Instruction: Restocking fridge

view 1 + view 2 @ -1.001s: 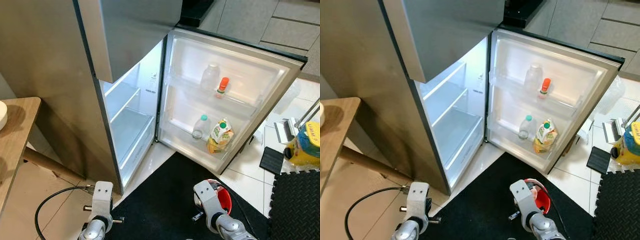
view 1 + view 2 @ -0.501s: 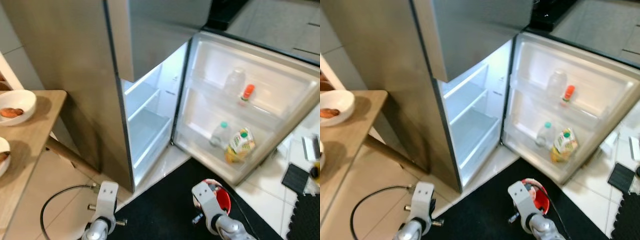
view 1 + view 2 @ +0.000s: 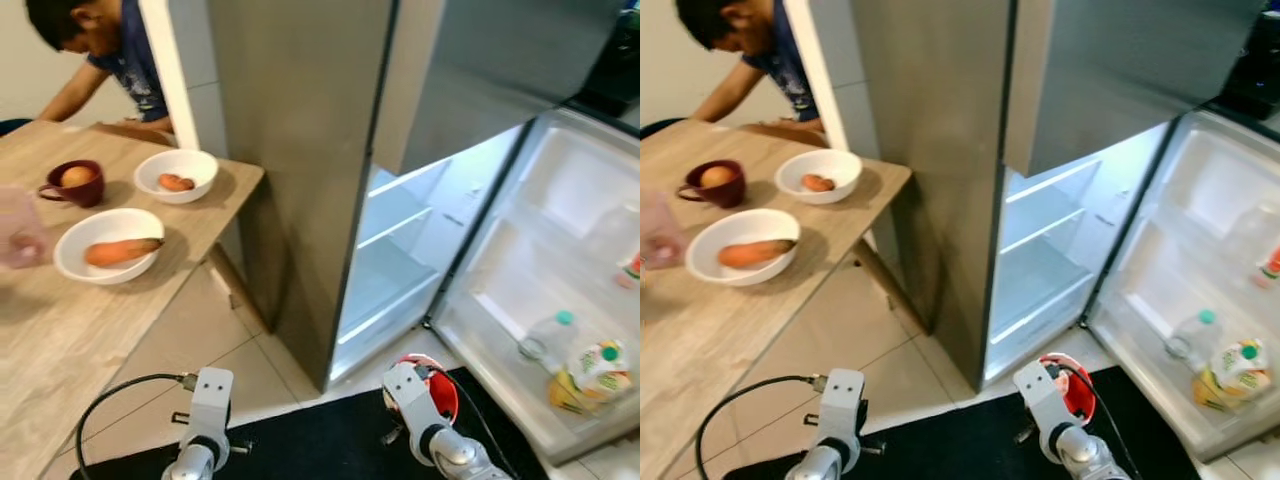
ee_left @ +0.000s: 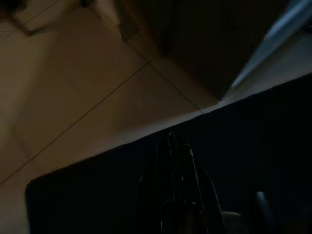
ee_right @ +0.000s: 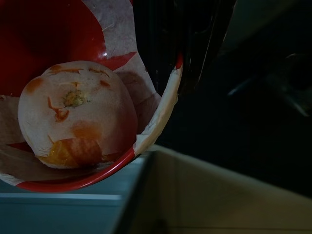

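The right gripper [image 5: 187, 53], pinching the red bowl [image 5: 146, 134] with its fruit [image 5: 75, 114] by the rim, must likely reach the open fridge [image 3: 1050, 250]; the left gripper [image 4: 175, 195] looks closed, empty.

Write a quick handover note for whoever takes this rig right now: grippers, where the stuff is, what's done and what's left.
Right gripper: shut on the rim of a red bowl holding a round pale fruit, low in front of the open fridge.
Left gripper: idle, hanging over the black mat.
Done: the door shelves hold bottles and a carton.
Left: put the red bowl in the fridge; the two bowls and one mug of food on the wooden table are not yet stocked.
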You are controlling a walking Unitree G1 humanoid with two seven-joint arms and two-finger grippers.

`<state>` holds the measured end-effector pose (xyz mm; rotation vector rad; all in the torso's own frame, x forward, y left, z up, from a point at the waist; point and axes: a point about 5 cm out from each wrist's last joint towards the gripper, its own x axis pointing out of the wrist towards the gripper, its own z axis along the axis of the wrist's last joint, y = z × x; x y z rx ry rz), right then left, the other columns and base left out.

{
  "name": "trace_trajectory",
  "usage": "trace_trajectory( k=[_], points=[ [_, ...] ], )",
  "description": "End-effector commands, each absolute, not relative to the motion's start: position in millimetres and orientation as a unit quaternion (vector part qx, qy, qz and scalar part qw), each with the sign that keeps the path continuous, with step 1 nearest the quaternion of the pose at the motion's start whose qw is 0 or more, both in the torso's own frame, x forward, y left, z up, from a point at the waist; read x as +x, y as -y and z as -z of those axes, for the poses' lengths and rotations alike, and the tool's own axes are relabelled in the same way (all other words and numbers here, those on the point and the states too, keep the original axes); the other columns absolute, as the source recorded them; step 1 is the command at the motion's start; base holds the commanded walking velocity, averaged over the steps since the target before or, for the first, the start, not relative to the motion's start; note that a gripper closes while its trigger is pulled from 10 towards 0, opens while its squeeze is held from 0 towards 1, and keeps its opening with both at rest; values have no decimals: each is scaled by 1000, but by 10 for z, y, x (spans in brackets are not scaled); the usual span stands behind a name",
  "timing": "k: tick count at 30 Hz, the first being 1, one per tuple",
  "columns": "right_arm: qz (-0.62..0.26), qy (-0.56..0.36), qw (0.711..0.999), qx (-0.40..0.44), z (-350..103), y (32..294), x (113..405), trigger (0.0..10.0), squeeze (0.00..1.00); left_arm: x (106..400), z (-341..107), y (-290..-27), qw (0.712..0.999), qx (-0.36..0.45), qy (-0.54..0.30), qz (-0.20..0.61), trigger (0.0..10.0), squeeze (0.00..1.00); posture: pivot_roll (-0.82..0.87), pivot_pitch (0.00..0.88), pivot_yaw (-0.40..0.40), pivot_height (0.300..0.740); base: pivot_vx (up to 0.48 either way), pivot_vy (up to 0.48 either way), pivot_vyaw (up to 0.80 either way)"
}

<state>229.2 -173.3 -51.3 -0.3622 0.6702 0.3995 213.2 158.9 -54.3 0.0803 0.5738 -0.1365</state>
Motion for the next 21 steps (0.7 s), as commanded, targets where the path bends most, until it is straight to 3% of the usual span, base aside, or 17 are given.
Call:
trace_trajectory(
  k=[1,13,21],
  points=[
    [-187,-321,910,-184,495,1790,2304,10000,0,2137,546,-1555,955,44,-284,75,10000,0,-120,87,-20,700,0,0,800],
    [-185,-316,910,-196,475,1822,2327,10000,0,2131,562,-1526,952,42,-292,83,10000,0,-125,80,-21,700,0,0,794],
    [-172,-320,914,-181,471,1845,2336,10000,0,2131,564,-1528,952,38,-294,79,10000,0,-128,84,-23,700,0,0,0]
  ],
)
